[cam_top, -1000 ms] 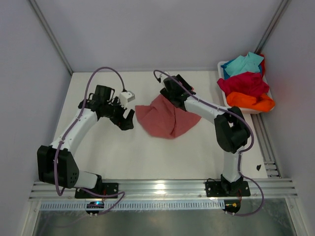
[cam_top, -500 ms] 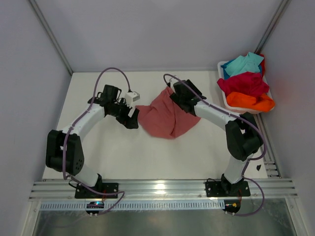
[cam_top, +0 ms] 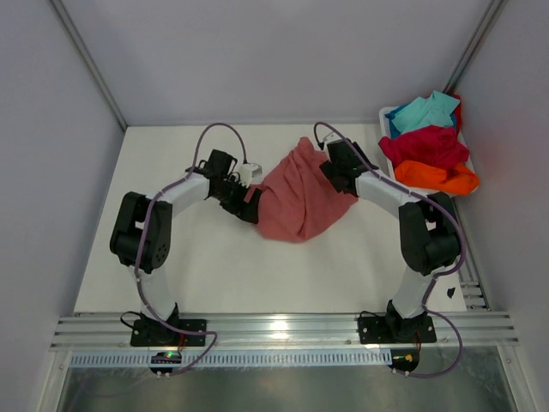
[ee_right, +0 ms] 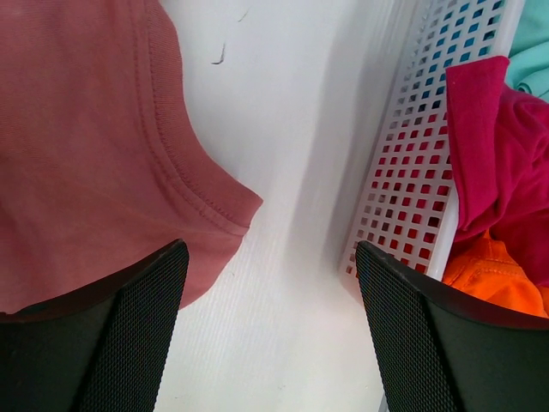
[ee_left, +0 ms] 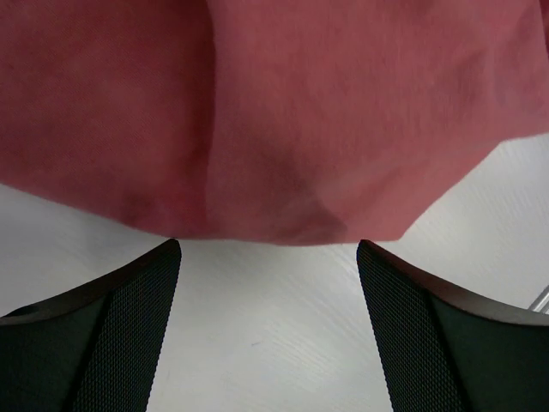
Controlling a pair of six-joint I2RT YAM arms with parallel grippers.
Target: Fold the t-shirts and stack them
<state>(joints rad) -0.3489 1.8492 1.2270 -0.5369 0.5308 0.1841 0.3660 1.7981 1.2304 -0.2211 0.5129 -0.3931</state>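
Note:
A dusty salmon-pink t-shirt (cam_top: 296, 199) lies crumpled in the middle of the table, with one corner bunched up toward the back. My left gripper (cam_top: 250, 207) is open at its left edge. In the left wrist view (ee_left: 268, 326) bare table shows between the fingers and the shirt (ee_left: 283, 112) hangs just beyond them. My right gripper (cam_top: 338, 178) is open and empty at the shirt's upper right. In the right wrist view (ee_right: 270, 326) a hemmed edge of the shirt (ee_right: 86, 129) lies to the left. Turquoise (cam_top: 425, 112), crimson (cam_top: 425, 146) and orange (cam_top: 437, 178) t-shirts sit in the tub.
The white perforated plastic tub (cam_top: 397, 174) stands at the back right against the wall, close to my right gripper; its wall shows in the right wrist view (ee_right: 412, 172). Bare white table lies in front of the shirt, and an aluminium rail runs along the near edge.
Both grippers have moved right. The left one has closed in on the shirt's left edge. The shirt lies about where it was and its far corner has come into view toward the back.

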